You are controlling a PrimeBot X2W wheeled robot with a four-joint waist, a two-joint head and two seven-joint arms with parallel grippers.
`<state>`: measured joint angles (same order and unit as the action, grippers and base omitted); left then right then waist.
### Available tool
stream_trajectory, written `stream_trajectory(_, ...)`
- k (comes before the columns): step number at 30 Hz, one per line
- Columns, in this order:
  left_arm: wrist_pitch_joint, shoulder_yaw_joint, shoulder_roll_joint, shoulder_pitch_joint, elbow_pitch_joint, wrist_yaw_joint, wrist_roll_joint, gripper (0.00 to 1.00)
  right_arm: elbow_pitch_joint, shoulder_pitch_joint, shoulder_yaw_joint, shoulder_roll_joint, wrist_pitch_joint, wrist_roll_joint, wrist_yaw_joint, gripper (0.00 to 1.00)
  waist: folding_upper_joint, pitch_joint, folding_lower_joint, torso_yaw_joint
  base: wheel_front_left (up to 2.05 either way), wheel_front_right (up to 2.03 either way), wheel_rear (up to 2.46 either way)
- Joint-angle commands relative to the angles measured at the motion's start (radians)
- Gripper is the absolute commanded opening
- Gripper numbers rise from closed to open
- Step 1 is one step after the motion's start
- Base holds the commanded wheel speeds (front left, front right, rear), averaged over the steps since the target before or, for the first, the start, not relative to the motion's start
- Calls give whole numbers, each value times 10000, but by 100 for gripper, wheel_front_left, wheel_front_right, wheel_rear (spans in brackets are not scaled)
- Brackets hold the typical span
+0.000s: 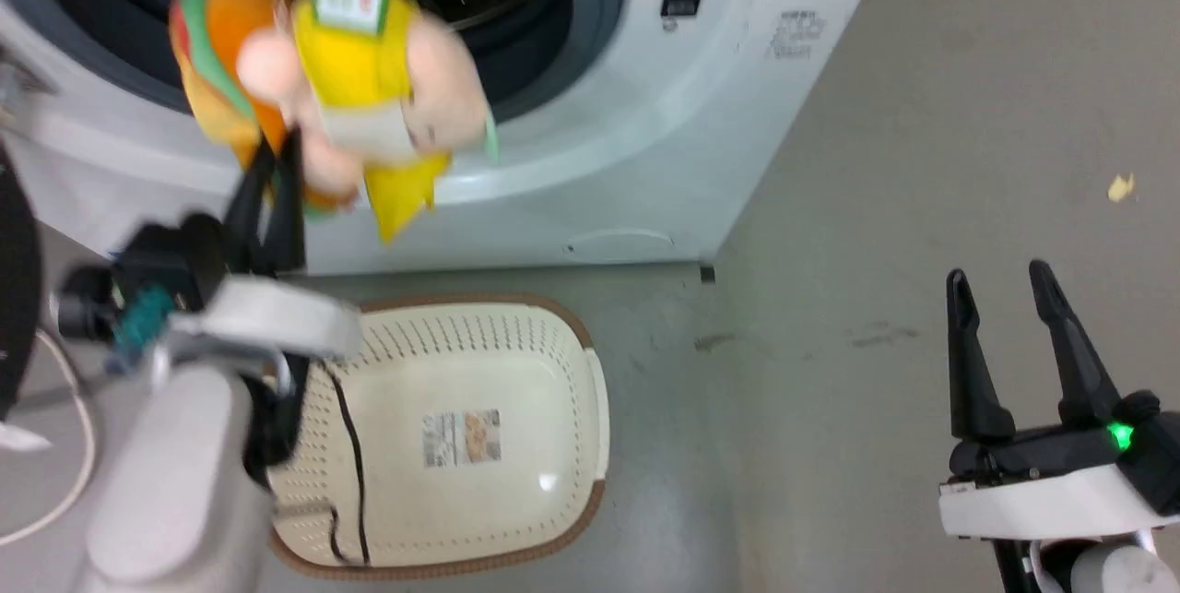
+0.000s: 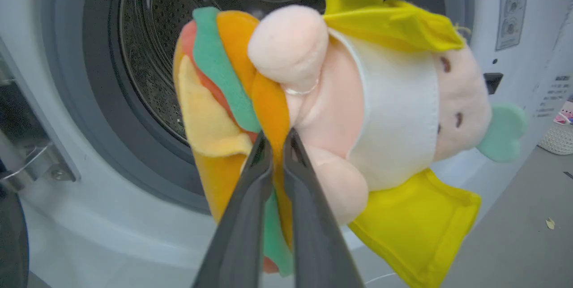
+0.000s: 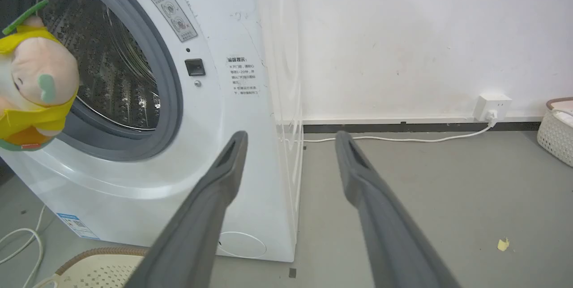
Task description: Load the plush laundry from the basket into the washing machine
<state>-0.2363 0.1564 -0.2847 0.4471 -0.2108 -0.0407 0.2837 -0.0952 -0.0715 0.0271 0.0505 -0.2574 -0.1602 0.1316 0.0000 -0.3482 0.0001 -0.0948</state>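
Before washing machine [image 1: 645, 141]: left tool [image 1: 277, 155] nips plush laundry [image 1: 350, 86]; right tool [image 1: 1000, 275] agape, empty; head view: basket [image 1: 595, 409].

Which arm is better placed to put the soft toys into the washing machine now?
The left. The left gripper is shut on the soft toys and holds them right before the open washing machine. The right gripper is open, holds nothing, and stands off to the side above the floor.

The head camera looks down from above at the floor [image 1: 922, 160], the basket [image 1: 572, 362] and the washing machine [image 1: 645, 141]. The left wrist camera is close to the plush toys [image 2: 313, 113], facing the drum [image 2: 152, 32]. The right wrist camera looks low, toward the wall [image 3: 403, 32]. All see the machine.
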Motion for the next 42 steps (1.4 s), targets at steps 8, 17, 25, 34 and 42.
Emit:
stream_trajectory(8, 1449, -45, -875, 3365, -633, 428, -197, 0, -220, -791, -92, -3, -44, -300, -9, 100, 0, -2638, -1, -971, 0, 0, 0)
stream_trajectory(17, 3383, 234, -2202, 7645, -3001, 1057, -840, 0, -311, -1413, -334, -3, -44, -874, -9, 100, 0, -4225, -1, -1708, 0, 0, 0)
stream_trajectory(25, 4185, 846, -2528, 10152, -5182, 1374, -1333, 0, -141, -1538, -548, -3, -44, -1249, -9, 100, 0, -4789, -1, -2070, 0, 0, 0)
stream_trajectory(34, 4575, 1261, -2179, 11030, -6996, 1546, -1195, 0, -80, -1535, -536, -3, -44, -1468, -9, 100, 0, -4961, -1, -2053, 0, 0, 0)
stream_trajectory(42, 3583, 1429, -1901, 10716, -7898, 1554, -1048, 100, -89, -1548, -376, -3, -44, -1225, -9, 100, 0, -4236, -1, -1775, 0, 0, 0)
